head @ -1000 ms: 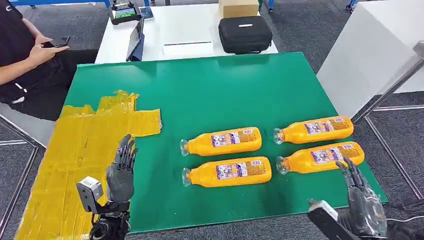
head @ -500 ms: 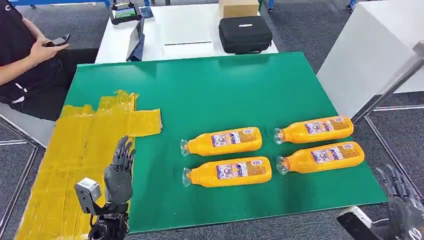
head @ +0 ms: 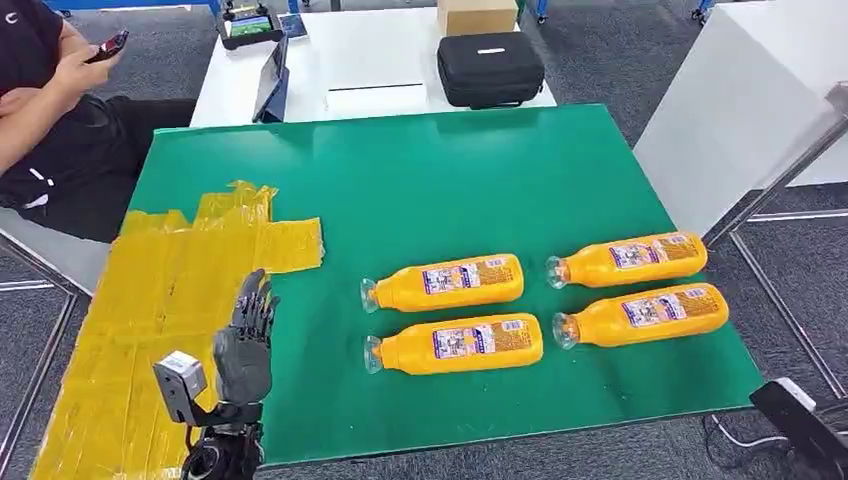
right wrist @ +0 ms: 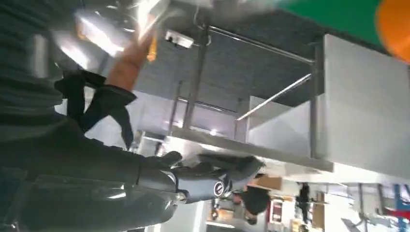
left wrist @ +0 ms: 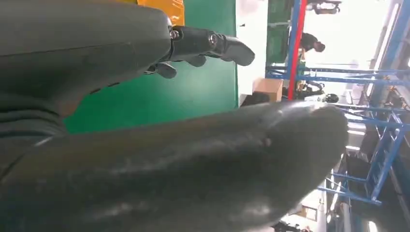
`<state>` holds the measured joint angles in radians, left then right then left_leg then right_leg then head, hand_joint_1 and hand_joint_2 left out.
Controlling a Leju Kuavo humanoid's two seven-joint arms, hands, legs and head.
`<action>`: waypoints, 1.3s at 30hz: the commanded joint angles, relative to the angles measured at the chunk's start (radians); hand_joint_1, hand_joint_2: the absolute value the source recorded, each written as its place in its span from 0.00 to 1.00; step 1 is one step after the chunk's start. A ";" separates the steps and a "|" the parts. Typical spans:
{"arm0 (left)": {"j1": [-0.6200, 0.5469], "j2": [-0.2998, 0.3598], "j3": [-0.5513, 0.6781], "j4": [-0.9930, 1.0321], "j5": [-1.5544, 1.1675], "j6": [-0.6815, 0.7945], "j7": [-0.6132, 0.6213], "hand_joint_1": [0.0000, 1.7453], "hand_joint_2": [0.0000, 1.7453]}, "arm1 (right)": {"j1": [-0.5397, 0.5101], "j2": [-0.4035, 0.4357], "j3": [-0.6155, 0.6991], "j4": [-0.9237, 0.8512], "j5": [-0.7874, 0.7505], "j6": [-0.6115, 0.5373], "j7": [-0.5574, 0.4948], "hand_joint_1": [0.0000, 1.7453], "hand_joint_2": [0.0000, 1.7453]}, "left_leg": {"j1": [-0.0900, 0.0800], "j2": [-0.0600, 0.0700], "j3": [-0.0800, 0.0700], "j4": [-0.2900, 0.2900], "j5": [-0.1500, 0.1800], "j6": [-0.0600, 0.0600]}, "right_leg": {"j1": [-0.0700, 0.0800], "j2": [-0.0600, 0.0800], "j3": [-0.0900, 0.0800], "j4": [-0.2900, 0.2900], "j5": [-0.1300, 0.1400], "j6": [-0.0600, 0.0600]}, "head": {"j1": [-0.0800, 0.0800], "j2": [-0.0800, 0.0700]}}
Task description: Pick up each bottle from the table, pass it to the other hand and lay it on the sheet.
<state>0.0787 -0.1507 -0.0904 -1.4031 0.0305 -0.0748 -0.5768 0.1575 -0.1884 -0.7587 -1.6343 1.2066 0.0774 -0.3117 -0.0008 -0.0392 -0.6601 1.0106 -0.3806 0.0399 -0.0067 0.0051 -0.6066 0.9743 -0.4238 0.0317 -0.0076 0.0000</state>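
While four orange bottles are lying on their sides on the green table, none is being touched by the robot. They are sitting in two pairs right of the table's middle: the far left bottle, the near left bottle, the far right bottle and the near right bottle, all with clear necks pointing left. Each is carrying a small white and blue label, but the print is too small to read.

A crinkled yellow sheet is lying over the table's near left corner and hanging past its left edge, well apart from the bottles.

Standing upright over the near edge of the table, over the sheet's right edge, the left hand is holding nothing, its dark fingers pointing up and slightly spread. In the left wrist view the left hand is showing as a blurred grey mass with fingertips over green.

Beyond the table's near right corner, a dark part of the right arm is being cut off by the picture edge. The right wrist view is blurred; the right hand is appearing there with fingers stretched out and empty, facing grey floor and metal frames.

At far left a seated person is holding a phone. On a white desk beyond, a black case is resting.
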 commanded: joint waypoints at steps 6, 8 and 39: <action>-0.049 0.009 -0.051 0.095 0.002 -0.007 0.005 0.00 0.00 | -0.048 -0.055 -0.010 0.204 0.029 -0.064 0.009 0.00 1.00 | 0.000 0.002 0.007 -0.001 -0.002 -0.002 | 0.001 -0.001 0.008 -0.002 -0.002 -0.001 | 0.000 0.000; -0.049 0.009 -0.051 0.095 0.002 -0.007 0.005 0.00 0.00 | -0.048 -0.055 -0.010 0.204 0.029 -0.064 0.009 0.00 1.00 | 0.000 0.002 0.005 -0.001 -0.001 -0.001 | 0.001 -0.001 0.005 -0.002 -0.001 0.000 | 0.000 0.000; -0.120 0.027 -0.105 0.198 0.058 0.016 -0.016 0.00 0.00 | -0.407 -0.325 0.603 0.511 -0.091 -0.211 0.125 0.00 1.00 | -0.001 0.002 0.002 0.000 0.003 0.004 | 0.000 0.002 0.005 -0.001 0.003 0.004 | 0.000 0.000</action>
<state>-0.0235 -0.1472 -0.1755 -1.2680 0.0790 -0.0561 -0.5898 -0.1697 -0.5181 -0.2842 -1.2047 1.0945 -0.1465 -0.2045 -0.0023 -0.0420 -0.6619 1.0110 -0.3759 0.0458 -0.0076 0.0032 -0.6054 0.9750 -0.4205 0.0363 -0.0080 0.0000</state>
